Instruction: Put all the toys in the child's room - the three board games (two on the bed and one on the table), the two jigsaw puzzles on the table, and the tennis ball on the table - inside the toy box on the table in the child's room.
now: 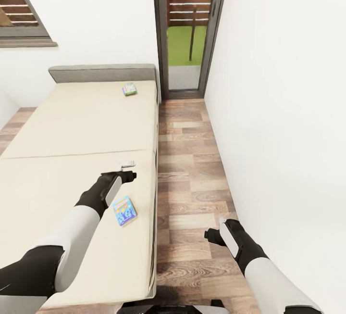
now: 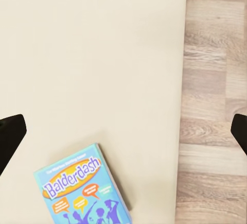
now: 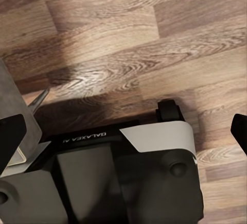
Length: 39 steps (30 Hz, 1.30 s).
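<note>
Two board games lie on the bed (image 1: 72,126). The blue-yellow "Balderdash" box (image 1: 124,210) (image 2: 82,190) rests flat near the mattress's right edge. The white-green box (image 1: 129,88) sits far off by the grey headboard. My left gripper (image 1: 126,165) (image 2: 123,131) hovers over the mattress just beyond the blue box, open, with its dark fingertips (image 2: 11,136) wide apart and nothing between them. My right gripper (image 1: 215,236) (image 3: 123,131) hangs low over the wood floor beside the bed, open and empty. The table, toy box, jigsaw puzzles and tennis ball are out of view.
A strip of wood-plank floor (image 1: 192,174) runs between the bed and the white wall on the right, ending at a glass door (image 1: 188,30). A window (image 1: 21,11) is at the far left. My own base (image 3: 118,177) sits below the right gripper.
</note>
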Tool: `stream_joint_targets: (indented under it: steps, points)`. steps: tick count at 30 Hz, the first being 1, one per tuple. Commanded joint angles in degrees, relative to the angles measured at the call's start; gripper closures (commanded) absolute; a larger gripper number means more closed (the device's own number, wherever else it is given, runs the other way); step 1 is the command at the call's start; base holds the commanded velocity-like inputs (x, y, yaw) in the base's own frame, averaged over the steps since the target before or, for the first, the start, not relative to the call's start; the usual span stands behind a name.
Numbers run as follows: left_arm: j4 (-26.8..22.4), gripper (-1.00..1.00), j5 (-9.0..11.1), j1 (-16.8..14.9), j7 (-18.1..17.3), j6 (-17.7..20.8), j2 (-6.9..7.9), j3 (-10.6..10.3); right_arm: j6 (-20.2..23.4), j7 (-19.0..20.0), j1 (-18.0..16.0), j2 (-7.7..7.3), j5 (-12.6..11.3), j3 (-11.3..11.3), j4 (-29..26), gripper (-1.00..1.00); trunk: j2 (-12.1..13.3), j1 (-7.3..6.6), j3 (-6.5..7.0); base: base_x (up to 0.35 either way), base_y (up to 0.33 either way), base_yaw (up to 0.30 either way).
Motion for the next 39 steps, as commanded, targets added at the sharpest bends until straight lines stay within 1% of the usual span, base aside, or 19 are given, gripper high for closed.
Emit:
stream_joint_targets:
  steps: [1, 16, 25, 26, 31, 39]
  points:
    - [-0.09, -1.0, 0.61, -0.04, 0.41, 0.28, 0.0, -0.06, 0.16, -0.46, -0.02, 0.04, -0.57, -0.06, -0.09, -1.0, -0.1, 0.03, -0.18, 0.0, 0.0, 0.0]
    - [-0.09, -1.0, 0.52, -0.17, 0.41, 0.5, 0.09, -0.06, 0.16, -0.43, 0.02, 0.16, -0.47, -0.06, -0.09, -1.0, -0.1, 0.03, -1.59, 0.0, 0.0, 0.0]
    - [-0.09, -1.0, 0.47, -0.39, 0.41, 0.53, 1.21, -0.08, 0.16, -0.41, 0.03, 0.17, -0.45, -0.06, -0.09, -1.0, -0.1, 0.03, -2.44, 0.0, 0.0, 0.0]
    - [-0.09, -1.0, 0.33, -0.87, 0.41, 0.53, 1.57, -0.07, 0.16, -0.41, 0.05, 0.17, -0.45, -0.06, -0.09, -1.0, -0.1, 0.03, -2.53, 0.0, 0.0, 0.0]
    - [0.06, -1.0, -0.19, -2.41, 0.44, 0.5, 2.33, -0.09, 0.16, -0.43, 0.06, 0.17, -0.44, -0.06, -0.09, -1.0, -0.1, 0.03, -3.0, 0.0, 0.0, 0.0]
    - [0.16, -1.0, -0.48, -2.81, 0.43, 0.44, 2.42, -0.06, 0.16, -0.46, 0.03, 0.17, -0.37, -0.06, -0.09, -1.0, -0.1, 0.03, -3.76, 0.0, 0.0, 0.0]
